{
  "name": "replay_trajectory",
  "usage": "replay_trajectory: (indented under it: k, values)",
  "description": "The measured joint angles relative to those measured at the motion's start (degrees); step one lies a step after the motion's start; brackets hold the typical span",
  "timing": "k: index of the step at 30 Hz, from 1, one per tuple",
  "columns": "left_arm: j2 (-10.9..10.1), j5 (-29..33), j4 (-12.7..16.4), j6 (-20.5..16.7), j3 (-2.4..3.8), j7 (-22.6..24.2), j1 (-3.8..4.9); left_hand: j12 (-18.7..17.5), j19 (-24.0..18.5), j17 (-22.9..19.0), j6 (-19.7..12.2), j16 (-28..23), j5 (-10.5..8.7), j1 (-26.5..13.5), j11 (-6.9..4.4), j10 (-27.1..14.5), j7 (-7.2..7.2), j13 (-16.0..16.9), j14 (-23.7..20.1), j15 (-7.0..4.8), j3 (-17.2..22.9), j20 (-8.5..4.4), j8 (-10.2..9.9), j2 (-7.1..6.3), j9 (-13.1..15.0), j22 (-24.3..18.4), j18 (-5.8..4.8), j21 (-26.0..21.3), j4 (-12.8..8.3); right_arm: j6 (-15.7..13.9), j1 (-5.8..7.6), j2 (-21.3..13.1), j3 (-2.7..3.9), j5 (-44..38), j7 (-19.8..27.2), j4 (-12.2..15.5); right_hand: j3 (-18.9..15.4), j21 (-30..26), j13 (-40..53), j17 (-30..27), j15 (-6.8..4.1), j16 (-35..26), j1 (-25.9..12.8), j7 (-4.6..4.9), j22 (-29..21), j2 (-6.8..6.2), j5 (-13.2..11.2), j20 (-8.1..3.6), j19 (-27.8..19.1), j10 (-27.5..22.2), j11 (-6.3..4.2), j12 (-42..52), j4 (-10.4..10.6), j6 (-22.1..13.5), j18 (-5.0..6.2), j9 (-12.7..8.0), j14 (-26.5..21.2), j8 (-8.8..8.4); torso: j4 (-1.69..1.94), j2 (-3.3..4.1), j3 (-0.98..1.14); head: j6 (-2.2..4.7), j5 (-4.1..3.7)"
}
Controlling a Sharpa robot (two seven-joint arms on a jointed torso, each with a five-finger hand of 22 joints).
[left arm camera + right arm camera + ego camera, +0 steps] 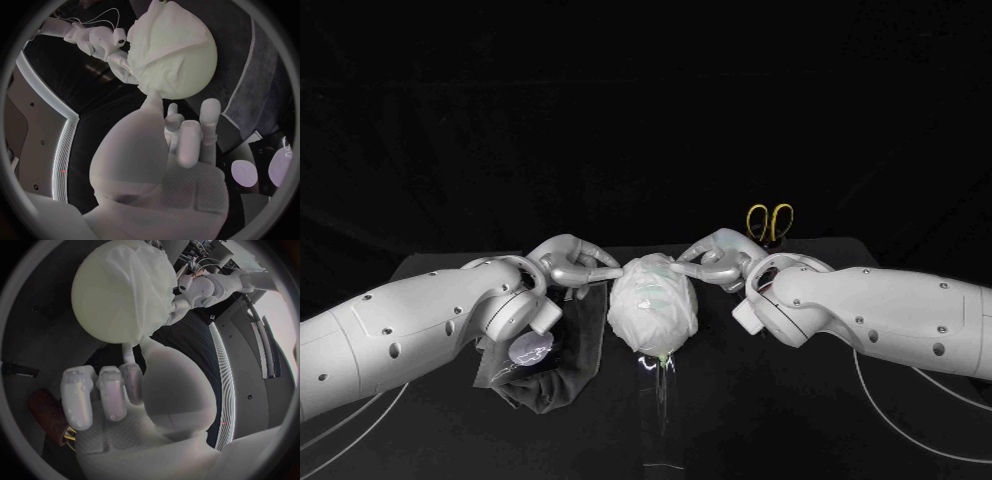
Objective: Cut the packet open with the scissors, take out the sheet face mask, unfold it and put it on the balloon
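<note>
balloon (655,322) is seen at the centre of the desk (776,410), pale and egg-shaped, with the sheet face mask (646,285) draped over its top and far end as a white, crinkled, folded layer. the long axis is run far-to-near: the rounded end is pointed away from the robot, between the two hands, and the knot end is pointed toward the robot. left hand (574,265) is set against the balloon's far-left side; in the left wrist view one fingertip (153,101) is touched to the balloon at the mask's edge, the other fingers are curled in, and nothing is gripped. right hand (715,262) is set against the far-right side; one thin fingertip is laid on the mask and the other fingers are curled in, but whether the mask is pinched cannot be told. scissors (770,220), yellow-handled, are stood in a holder behind the right hand near the desk's far edge, apart from the balloon. a dark cloth (553,380) with a shiny pale item (528,350) on it is placed just beside the balloon's near-left. bare desk is seen near-right of the balloon and clear plastic nearer than the knot.
</note>
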Motion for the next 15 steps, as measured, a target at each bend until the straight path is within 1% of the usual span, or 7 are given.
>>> replay_trajectory:
  k: [2,4,9,10,11,13,15]
  values:
    - [0.1,0.0,-0.1,0.0,0.00,-0.1,-0.05,0.0,0.2,0.4,0.0,0.3,0.00,0.0,0.00,0.0,0.00,0.0,0.2,0.18,0.0,-0.20,0.0,0.00,-0.1,0.5,-0.91,0.0,0.0,0.0,-0.03,0.0,0.00,-0.7,-0.4,-0.2,0.0,0.0,0.0,0.0,0.00,0.0,0.0,-0.21,0.0,0.00,0.0,-0.19,-0.2,0.0,0.00,0.0,0.0,0.2,0.00,0.0,0.0,0.00,0.00,0.01,0.00,-0.02,-0.02]
    - [0.1,0.0,-0.2,0.1,0.00,-0.1,-0.09,0.2,0.6,0.8,0.0,0.3,0.00,0.0,0.20,0.2,0.00,0.1,0.6,0.18,-0.2,-0.14,0.0,0.00,-0.2,1.0,-0.91,0.4,-0.2,0.0,-0.06,0.1,0.00,-1.3,-0.7,-0.3,0.0,0.0,0.0,0.0,0.00,0.0,0.3,-0.11,0.0,-0.22,0.0,-0.19,-0.2,0.0,0.00,0.0,0.0,0.3,-0.01,0.0,0.0,0.00,0.00,0.04,0.00,-0.04,-0.05]
    - [0.3,0.0,-0.3,0.2,0.00,-0.2,-0.16,0.3,0.7,1.3,0.0,0.5,0.00,0.3,0.20,0.2,0.00,0.3,0.7,0.09,-0.3,-0.11,0.0,0.30,-0.3,1.6,-0.92,0.8,0.0,0.0,-0.18,0.3,0.03,-2.7,-1.4,-0.5,0.4,-0.1,0.0,0.0,-0.22,-0.2,1.3,-0.60,0.0,0.33,0.0,-0.20,-0.2,0.0,-0.03,0.0,-0.7,1.2,0.00,0.0,-0.2,0.59,-0.01,0.07,-0.01,-0.13,-0.07]
    - [0.4,0.0,-0.3,0.2,0.00,-0.2,-0.17,0.3,0.7,1.5,0.0,0.6,0.00,0.3,0.20,0.2,0.00,0.4,0.7,0.10,-0.3,-0.11,0.0,0.31,-0.3,1.6,-0.92,0.8,0.0,0.0,-0.21,0.3,0.03,-2.9,-1.5,-0.5,0.7,-0.1,0.0,0.0,-0.36,-0.1,2.0,-0.71,0.0,0.72,0.0,-0.23,-0.2,0.2,-0.24,0.0,-1.0,1.6,0.00,0.1,-0.1,0.88,-0.01,0.08,-0.01,-0.15,-0.07]
    - [0.4,0.0,-0.3,0.2,0.00,-0.2,-0.17,0.5,1.1,1.6,0.0,0.6,0.00,0.6,0.20,0.2,0.00,0.4,0.9,0.29,-0.3,-0.08,0.0,0.61,-0.3,1.8,-0.93,0.8,0.0,0.0,-0.22,0.3,0.03,-3.1,-1.6,-0.5,0.8,-0.1,0.0,0.0,-0.47,0.0,2.1,-0.64,0.0,0.62,0.0,-0.33,-0.1,0.2,-0.39,0.0,-1.3,1.7,0.00,0.1,0.1,0.88,-0.01,0.08,-0.02,-0.19,-0.07]
    - [0.5,0.0,-0.3,0.2,0.00,-0.3,-0.19,0.6,1.1,1.6,0.0,0.6,0.00,0.7,0.20,0.2,0.00,0.6,0.9,0.30,-0.3,-0.11,0.0,0.75,-0.4,2.0,-0.93,1.0,0.0,-0.1,-0.25,0.3,0.04,-3.4,-1.7,-0.4,1.2,-0.1,0.0,0.0,-0.81,0.0,2.9,-1.14,0.0,0.94,0.0,-0.73,-0.1,0.1,-0.50,0.0,-1.8,2.2,0.00,0.2,0.0,1.27,-0.01,0.08,-0.02,-0.22,-0.07]
    - [0.6,0.0,-0.3,0.2,0.00,-0.3,-0.19,0.6,1.1,1.7,0.0,0.6,0.00,1.1,0.31,0.5,0.00,0.8,0.9,0.30,-0.3,-0.11,0.0,1.12,-0.5,2.2,-0.93,1.0,0.0,-0.1,-0.28,0.3,0.05,-3.7,-1.8,-0.3,2.0,-0.1,0.0,0.0,-0.83,0.0,4.2,-1.53,0.0,1.44,0.0,-0.74,-0.1,0.1,-1.10,0.0,-2.6,3.0,0.00,0.4,0.0,1.94,-0.01,0.08,-0.02,-0.26,-0.05]
